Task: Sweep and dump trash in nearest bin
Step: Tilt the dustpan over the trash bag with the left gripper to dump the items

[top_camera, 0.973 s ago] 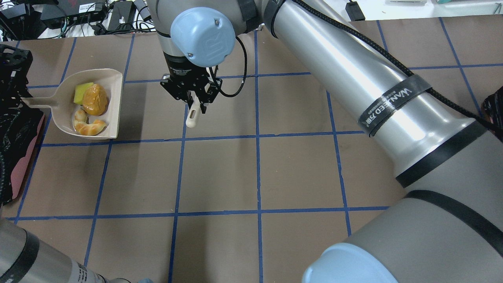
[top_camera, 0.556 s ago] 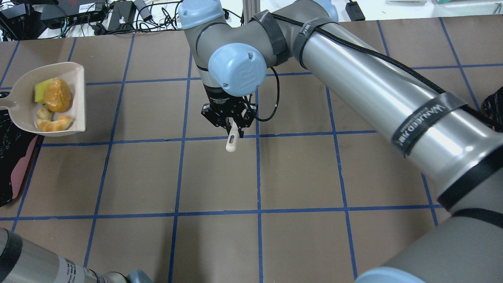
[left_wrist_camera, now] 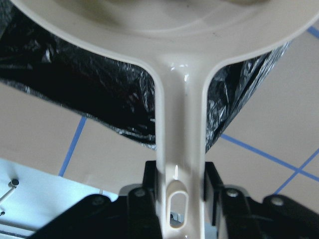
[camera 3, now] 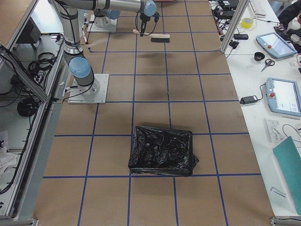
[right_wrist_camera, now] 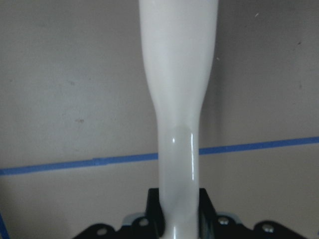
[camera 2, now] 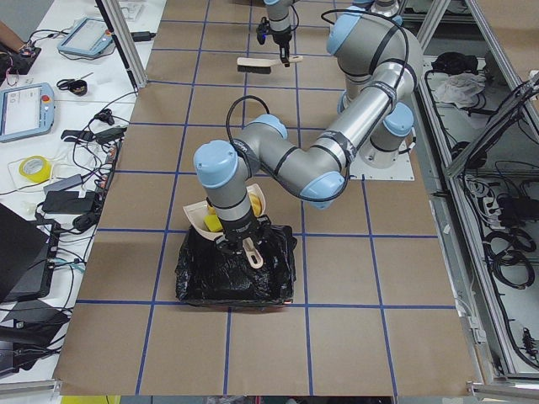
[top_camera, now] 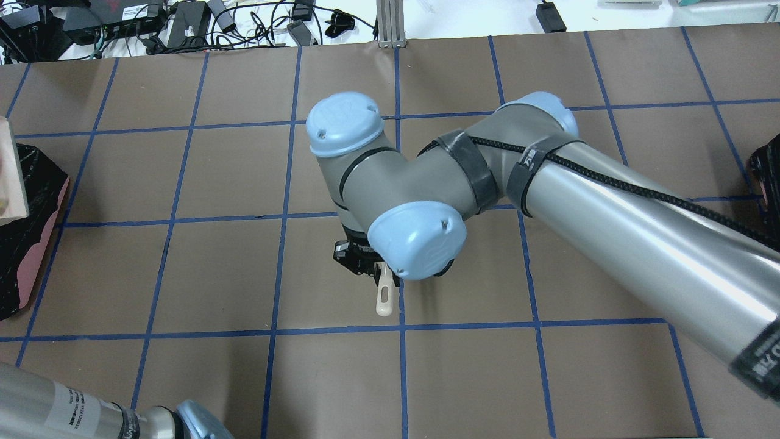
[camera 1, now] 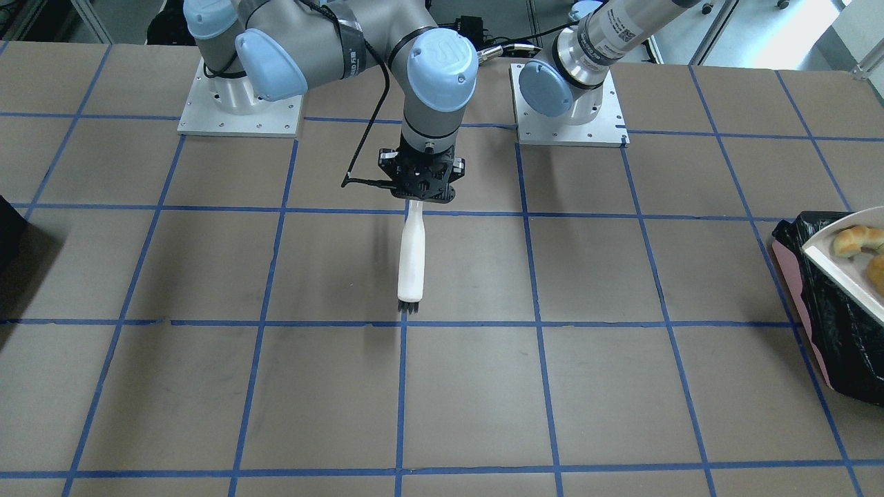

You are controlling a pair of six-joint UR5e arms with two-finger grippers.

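Note:
My left gripper (left_wrist_camera: 179, 185) is shut on the handle of a beige dustpan (left_wrist_camera: 180, 124) and holds it over the bin (camera 1: 846, 338), a pink container lined with a crinkled black bag at the table's left end. In the pan I see the croissant (camera 1: 856, 239), part of the bread roll (camera 1: 878, 270) and the yellow wedge (camera 2: 214, 223). My right gripper (camera 1: 421, 185) is shut on a white brush (camera 1: 412, 259) and holds it level above mid-table, bristles pointing down. In the overhead view the right wrist hides most of that gripper.
A second container with a black bag (camera 3: 162, 150) stands at the table's right end. The brown table (top_camera: 213, 268) carries a grid of blue tape. Cables and electronics (top_camera: 152, 24) lie beyond its far edge. The right arm's bases (camera 1: 238, 103) stand at the robot's side.
The dustpan with the trash has moved left, almost out of the overhead view, to over the bin. The right arm has drawn the brush back toward the robot and a little right.

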